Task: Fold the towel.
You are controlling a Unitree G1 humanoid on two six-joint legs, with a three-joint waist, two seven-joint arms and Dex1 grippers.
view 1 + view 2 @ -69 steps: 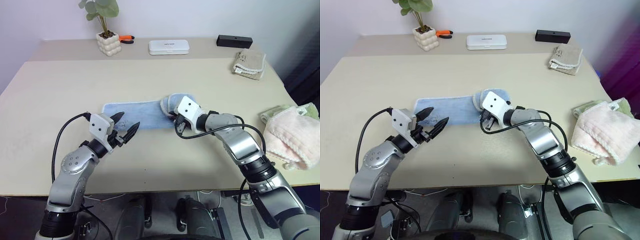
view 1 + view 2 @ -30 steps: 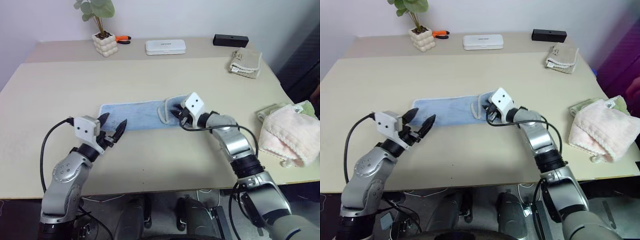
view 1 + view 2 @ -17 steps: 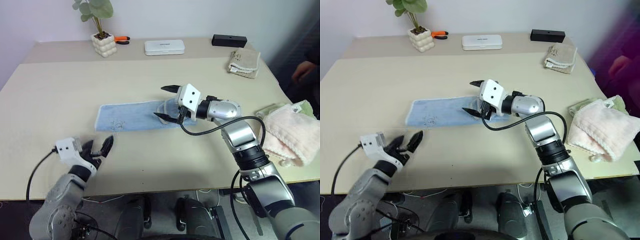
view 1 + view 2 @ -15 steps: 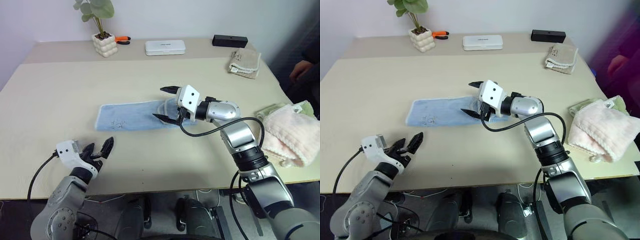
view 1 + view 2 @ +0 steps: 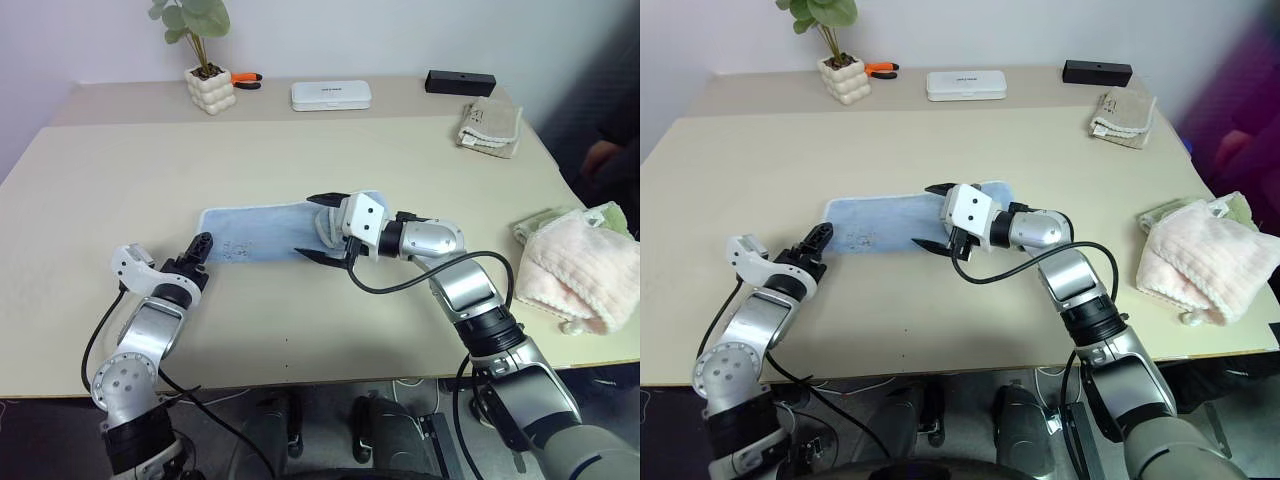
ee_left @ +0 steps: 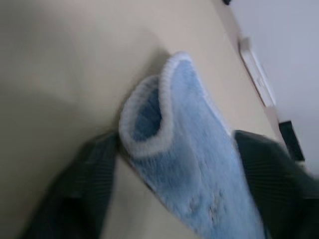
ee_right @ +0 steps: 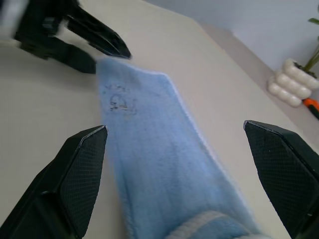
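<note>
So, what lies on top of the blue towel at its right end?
The towel has its own right end folded back on top. The open right gripper hovers there and covers part of the fold.

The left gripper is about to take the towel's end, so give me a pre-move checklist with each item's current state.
1. Left gripper at the towel's left end: ok; in the left wrist view that end lies between its fingers.
2. Left grip closed on the cloth: not yet; the fingers sit either side of the end, but no clamp is visible.
3. Right gripper released: ok; its fingers stand wide apart above the towel, holding nothing.
4. Right end folded over: ok; a rolled flap lies on the strip.
5. Towel flat on the table: not ok; its left end is curled up.
6. Folding path free of the pink towel: ok.
</note>
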